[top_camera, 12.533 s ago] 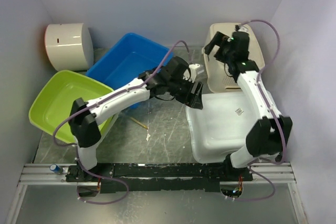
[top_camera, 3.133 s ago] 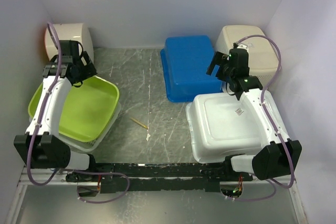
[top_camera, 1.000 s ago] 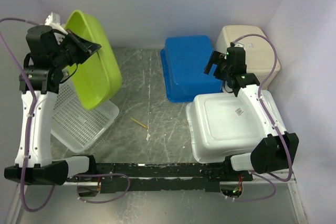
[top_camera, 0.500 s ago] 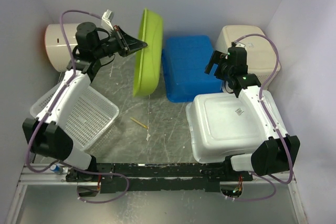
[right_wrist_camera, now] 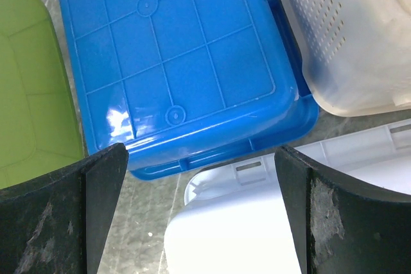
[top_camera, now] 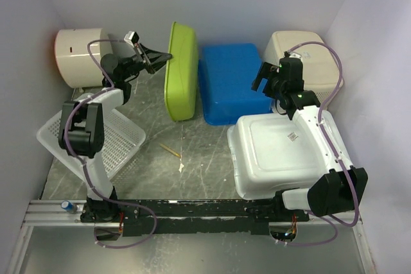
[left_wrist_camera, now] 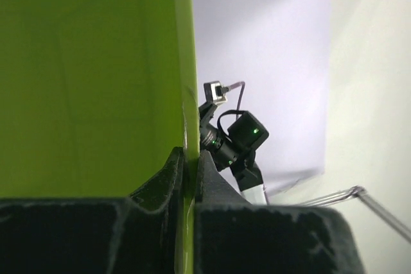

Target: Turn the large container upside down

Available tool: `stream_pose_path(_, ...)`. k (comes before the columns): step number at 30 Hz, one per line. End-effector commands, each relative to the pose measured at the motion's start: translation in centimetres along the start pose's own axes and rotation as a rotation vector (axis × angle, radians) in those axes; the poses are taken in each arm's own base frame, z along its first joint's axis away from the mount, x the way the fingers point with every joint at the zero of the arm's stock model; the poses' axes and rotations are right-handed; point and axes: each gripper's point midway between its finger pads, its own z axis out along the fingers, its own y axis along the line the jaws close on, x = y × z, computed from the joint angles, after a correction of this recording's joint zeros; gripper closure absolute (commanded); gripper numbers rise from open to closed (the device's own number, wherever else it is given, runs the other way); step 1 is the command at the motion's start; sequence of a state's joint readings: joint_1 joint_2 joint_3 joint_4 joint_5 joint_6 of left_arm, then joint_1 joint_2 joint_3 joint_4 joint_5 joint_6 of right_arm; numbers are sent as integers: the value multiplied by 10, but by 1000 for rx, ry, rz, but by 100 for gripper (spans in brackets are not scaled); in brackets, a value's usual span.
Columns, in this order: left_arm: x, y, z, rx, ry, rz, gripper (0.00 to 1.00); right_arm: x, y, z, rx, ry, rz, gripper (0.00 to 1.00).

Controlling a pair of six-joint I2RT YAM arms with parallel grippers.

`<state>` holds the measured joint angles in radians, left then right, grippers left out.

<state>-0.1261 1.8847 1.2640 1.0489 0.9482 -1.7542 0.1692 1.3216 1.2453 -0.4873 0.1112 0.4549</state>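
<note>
A glossy white tub lies base-up at the front right, with a small sticker (top_camera: 292,137) on its base. My right gripper (top_camera: 263,78) hangs open over its far left corner, holding nothing. In the right wrist view the open gripper (right_wrist_camera: 199,216) has its black fingers (right_wrist_camera: 96,210) on either side of the white tub's corner (right_wrist_camera: 237,235). My left gripper (top_camera: 162,58) is shut on the rim of the large container, a lime green tub (top_camera: 182,72), which stands on edge. The left wrist view shows the gripper (left_wrist_camera: 189,165) pinching that green rim (left_wrist_camera: 186,94).
An upturned blue tub (top_camera: 231,81) lies between the green tub and a cream perforated basket (top_camera: 308,52) at the back right. A white mesh basket (top_camera: 109,139) sits front left, with a white drum-shaped box (top_camera: 80,46) behind it. A small wooden stick (top_camera: 170,151) lies mid-table.
My left arm has swung the green tub from the far left to the middle, and it now stands on edge next to the blue tub. The right arm has moved a little, but the white tub has not.
</note>
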Motion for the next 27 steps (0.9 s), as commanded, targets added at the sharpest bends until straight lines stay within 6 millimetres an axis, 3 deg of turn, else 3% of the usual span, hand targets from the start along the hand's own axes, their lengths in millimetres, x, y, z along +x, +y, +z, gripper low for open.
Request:
stream_pose_path(1, 4, -29, -21, 186, 39, 28, 93, -22, -1, -13, 10, -62, 2, 0)
stream_pose_path(6, 1, 10, -35, 169, 4, -123, 93, -21, -1, -13, 10, -59, 6, 0)
stream_pose_path(15, -8, 54, -72, 75, -62, -205, 92, -18, 0, -11, 6, -51, 8, 0)
stream_pose_path(17, -9, 69, -82, 20, -77, -214, 85, -18, -1, -11, 7, -52, 8, 0)
stream_pose_path(22, 2, 92, -86, -114, -60, -177, 54, -16, 0, -9, 2, -45, 9, 0)
stream_pose_path(25, 0, 107, -87, -243, -60, -150, 43, -15, 2, -8, -5, -42, 12, 0)
stream_pose_path(27, -10, 122, -98, -359, -88, -154, 38, -14, 2, -8, -8, -40, 15, 0)
